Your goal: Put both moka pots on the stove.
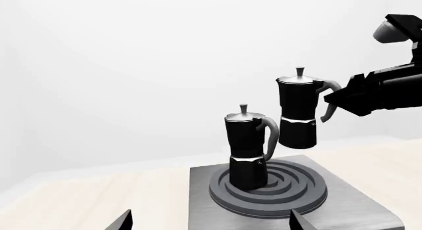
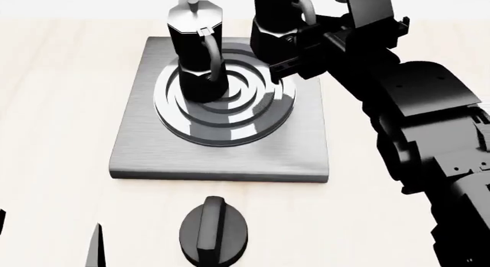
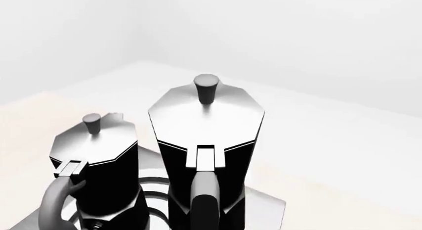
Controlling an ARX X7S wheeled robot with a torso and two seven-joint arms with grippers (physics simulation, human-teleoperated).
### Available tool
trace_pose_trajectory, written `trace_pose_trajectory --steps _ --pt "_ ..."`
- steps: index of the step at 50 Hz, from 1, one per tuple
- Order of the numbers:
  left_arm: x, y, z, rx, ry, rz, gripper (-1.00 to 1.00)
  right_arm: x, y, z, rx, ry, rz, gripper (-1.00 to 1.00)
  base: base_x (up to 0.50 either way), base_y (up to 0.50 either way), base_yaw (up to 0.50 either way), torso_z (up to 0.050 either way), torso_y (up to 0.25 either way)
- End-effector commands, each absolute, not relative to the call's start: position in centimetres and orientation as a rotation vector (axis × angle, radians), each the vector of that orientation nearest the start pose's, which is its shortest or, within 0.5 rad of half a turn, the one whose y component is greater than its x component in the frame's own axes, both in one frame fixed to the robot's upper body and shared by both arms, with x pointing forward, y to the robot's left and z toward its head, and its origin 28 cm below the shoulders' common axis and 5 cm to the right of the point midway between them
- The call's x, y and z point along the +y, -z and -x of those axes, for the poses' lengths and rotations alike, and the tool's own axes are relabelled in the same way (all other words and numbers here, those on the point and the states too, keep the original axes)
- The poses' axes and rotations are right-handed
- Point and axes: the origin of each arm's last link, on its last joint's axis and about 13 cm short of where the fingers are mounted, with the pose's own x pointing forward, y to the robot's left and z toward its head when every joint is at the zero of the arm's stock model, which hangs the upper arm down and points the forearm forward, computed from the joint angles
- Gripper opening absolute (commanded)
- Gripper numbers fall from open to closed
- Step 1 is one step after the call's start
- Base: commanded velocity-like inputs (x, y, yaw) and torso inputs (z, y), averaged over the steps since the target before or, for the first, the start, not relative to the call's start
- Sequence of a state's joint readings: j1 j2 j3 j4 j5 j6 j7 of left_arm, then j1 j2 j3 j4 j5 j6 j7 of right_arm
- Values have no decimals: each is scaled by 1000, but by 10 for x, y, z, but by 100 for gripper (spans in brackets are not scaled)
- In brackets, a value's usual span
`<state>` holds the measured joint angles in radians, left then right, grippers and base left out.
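One moka pot (image 2: 195,54) (image 1: 247,151) stands upright on the ring burner of the stove (image 2: 137,146) (image 1: 356,200). The second moka pot (image 2: 277,23) (image 1: 298,111) (image 3: 205,136) hangs in the air above the stove's far right part. My right gripper (image 2: 297,49) (image 1: 335,99) is shut on its curved handle. In the right wrist view the standing pot (image 3: 99,165) is close beside the held one. My left gripper (image 1: 211,226) (image 2: 47,239) is open and holds nothing, low in front of the stove's near left side.
A low round black knob (image 2: 214,229) with a ridge lies on the pale wooden table (image 2: 61,106) just in front of the stove. My right arm (image 2: 413,106) reaches over the table's right side. Behind the table is a plain white wall.
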<state>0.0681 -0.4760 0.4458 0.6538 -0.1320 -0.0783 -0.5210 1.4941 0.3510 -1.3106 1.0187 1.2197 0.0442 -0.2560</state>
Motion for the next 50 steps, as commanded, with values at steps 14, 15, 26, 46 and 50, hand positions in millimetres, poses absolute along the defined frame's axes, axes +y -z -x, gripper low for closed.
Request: trace_pose_trajectory --steps 14,15,26,46,50 --pt "193 -108 -160 -374 82 -85 100 -133 -241 -434 -88 -415 66 -100 0 0 0 1 1" --pt "193 -108 -160 -374 81 -85 100 -132 -241 -434 -87 -415 65 -100 0 0 0 0 0" --pt "193 -108 -159 -375 81 -82 100 -126 -234 -435 -76 -421 77 -100 0 0 0 0 1" --pt "191 -108 -159 -374 88 -81 100 -122 -214 -436 -37 -427 97 -100 0 0 0 1 1" --pt "192 -108 -160 -374 87 -81 100 -121 -209 -436 -30 -430 96 -100 0 0 0 0 0"
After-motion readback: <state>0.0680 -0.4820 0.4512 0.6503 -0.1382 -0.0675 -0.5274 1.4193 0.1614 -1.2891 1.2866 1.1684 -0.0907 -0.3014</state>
